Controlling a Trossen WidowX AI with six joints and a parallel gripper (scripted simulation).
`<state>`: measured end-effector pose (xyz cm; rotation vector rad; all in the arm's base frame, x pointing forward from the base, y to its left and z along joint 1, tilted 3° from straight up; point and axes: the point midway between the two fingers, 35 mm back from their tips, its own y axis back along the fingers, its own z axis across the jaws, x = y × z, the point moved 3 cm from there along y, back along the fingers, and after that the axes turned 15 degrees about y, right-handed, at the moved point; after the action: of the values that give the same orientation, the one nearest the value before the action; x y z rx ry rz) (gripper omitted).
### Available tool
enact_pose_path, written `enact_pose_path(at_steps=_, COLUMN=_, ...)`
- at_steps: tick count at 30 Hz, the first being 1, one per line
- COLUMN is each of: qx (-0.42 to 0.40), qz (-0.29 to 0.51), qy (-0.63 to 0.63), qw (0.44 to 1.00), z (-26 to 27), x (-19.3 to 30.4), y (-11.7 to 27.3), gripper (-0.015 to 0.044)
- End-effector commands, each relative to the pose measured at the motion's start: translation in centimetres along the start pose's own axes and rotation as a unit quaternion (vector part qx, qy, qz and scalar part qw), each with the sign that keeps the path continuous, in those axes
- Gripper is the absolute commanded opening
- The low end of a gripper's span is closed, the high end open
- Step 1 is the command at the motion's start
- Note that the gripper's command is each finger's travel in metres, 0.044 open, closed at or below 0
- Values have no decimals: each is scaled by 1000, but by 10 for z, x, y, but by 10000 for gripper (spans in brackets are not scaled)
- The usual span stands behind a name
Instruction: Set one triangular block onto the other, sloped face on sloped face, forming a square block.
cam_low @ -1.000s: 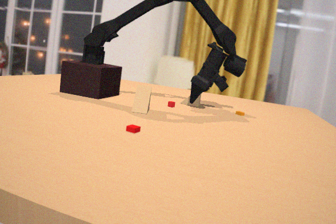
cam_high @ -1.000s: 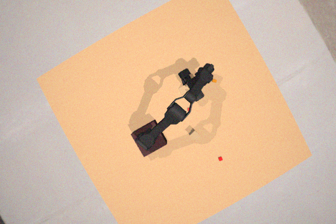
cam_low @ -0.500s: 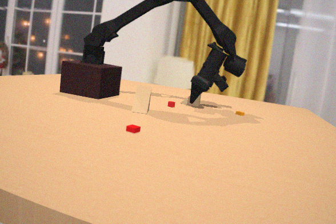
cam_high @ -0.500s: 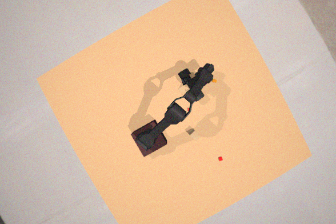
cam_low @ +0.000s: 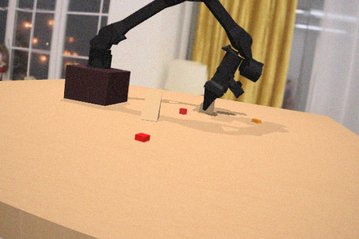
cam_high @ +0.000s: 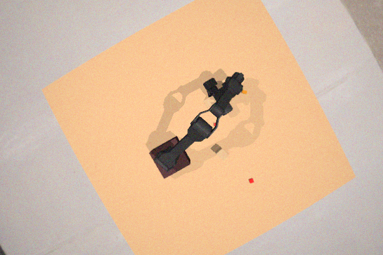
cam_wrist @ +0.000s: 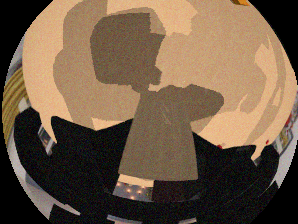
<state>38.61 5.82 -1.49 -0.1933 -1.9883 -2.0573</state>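
Note:
One triangular block [cam_low: 151, 107] [cam_high: 215, 148] is pale beige and stands free on the table, tall, with a broad face and a narrow side showing in the exterior view; its top looks shaded in the top view. My gripper [cam_low: 209, 105] [cam_wrist: 158, 125] points steeply down and is shut on the other triangular block [cam_low: 210, 108] [cam_wrist: 159, 160], which looks grey-brown in shadow. The fingers cover part of it in the exterior view, and the arm hides it in the top view. It is at or just above the table; I cannot tell whether it touches. The two blocks are well apart.
A small red block [cam_high: 215, 124] [cam_low: 183, 111] lies between the two triangular blocks. Another red block [cam_high: 251, 181] [cam_low: 142, 137] lies farther out. An orange block [cam_high: 244, 92] [cam_low: 256, 121] lies beyond the hand. The arm's dark base box [cam_low: 85, 85] stands on the table [cam_high: 130, 75].

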Motion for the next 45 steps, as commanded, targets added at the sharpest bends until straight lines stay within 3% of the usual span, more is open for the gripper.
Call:
enact_pose_path(at_steps=1, qx=0, qz=-3, qy=0, qw=1000, z=0, x=0, y=3, gripper=0)
enact_pose_path(at_steps=10, qx=7, qz=-27, qy=1, qw=1000, z=1, x=5, y=2, gripper=0)
enact_pose_path(at_steps=28, qx=66, qz=-249, qy=1, qw=966, z=13, x=45, y=4, gripper=0)
enact_pose_path(at_steps=45, qx=118, qz=-446, qy=2, qw=887, z=23, x=82, y=-12, gripper=0)
